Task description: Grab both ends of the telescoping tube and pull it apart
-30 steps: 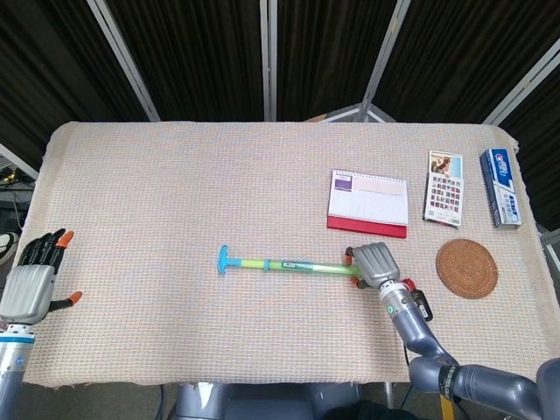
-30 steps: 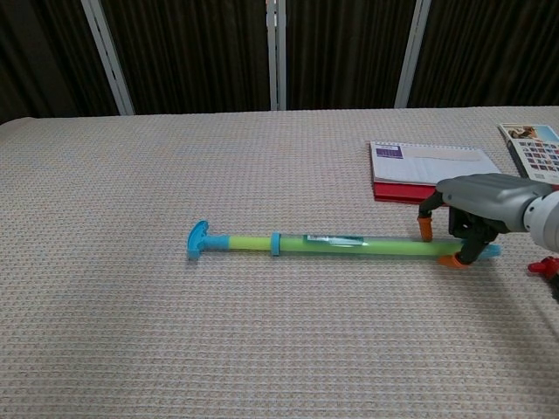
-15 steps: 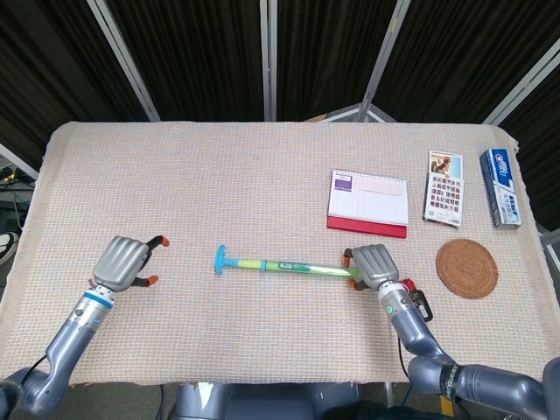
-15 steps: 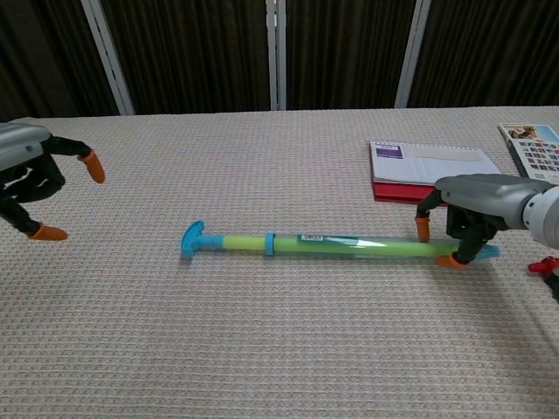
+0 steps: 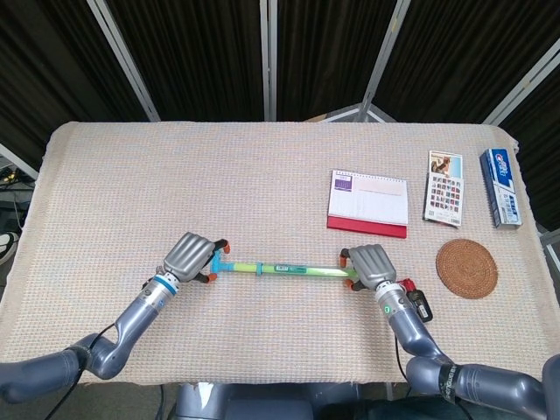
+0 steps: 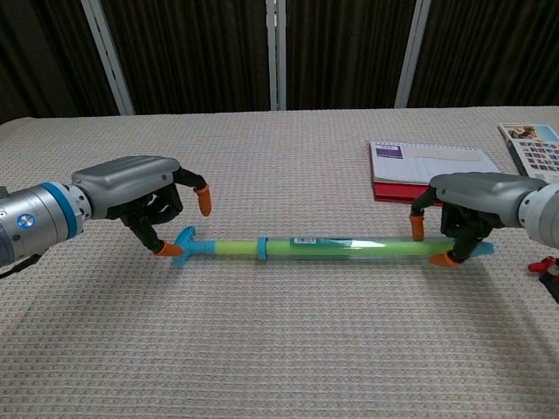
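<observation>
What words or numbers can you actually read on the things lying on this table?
None can be read.
Desk calendar: purple heading, too small.
Picture card: rows of tiny pictures, print blurred.
Blue and white box: lettering blurred.
Tube: small label, unreadable.

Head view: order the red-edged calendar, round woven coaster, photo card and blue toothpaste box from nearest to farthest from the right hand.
From the right hand:
1. Red-edged calendar, just beyond the hand, and round woven coaster, to its side: too close to call.
2. Photo card, beyond the coaster.
3. Blue toothpaste box, at the table's far right edge.
</observation>
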